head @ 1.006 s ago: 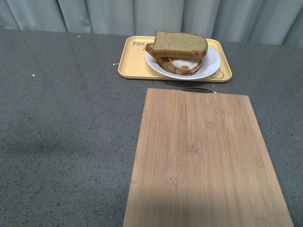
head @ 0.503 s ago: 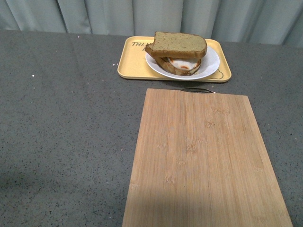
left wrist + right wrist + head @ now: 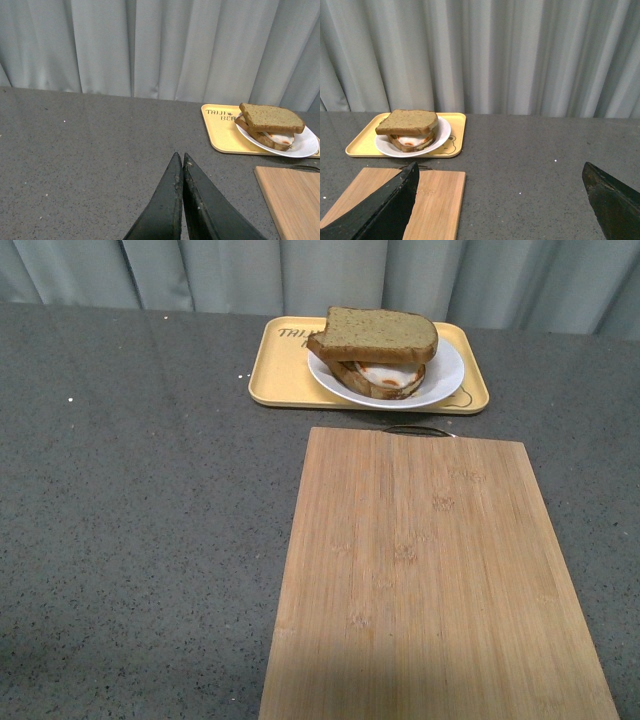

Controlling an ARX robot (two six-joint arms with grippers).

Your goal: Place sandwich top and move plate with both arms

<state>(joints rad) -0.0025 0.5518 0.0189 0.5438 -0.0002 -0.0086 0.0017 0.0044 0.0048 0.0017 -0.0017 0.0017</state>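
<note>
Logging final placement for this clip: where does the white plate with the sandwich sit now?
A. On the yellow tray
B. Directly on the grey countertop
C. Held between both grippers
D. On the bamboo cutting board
A: the plate rests on the yellow tray, beyond the empty cutting board.

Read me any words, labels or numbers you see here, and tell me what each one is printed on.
"TAJI" over "BEA": dark print on the back corner of the yellow tray, left wrist view; the plate hides what follows.
Front view shows only the start of the same print, cut off by the bread.
The cutting board bears no text.
</note>
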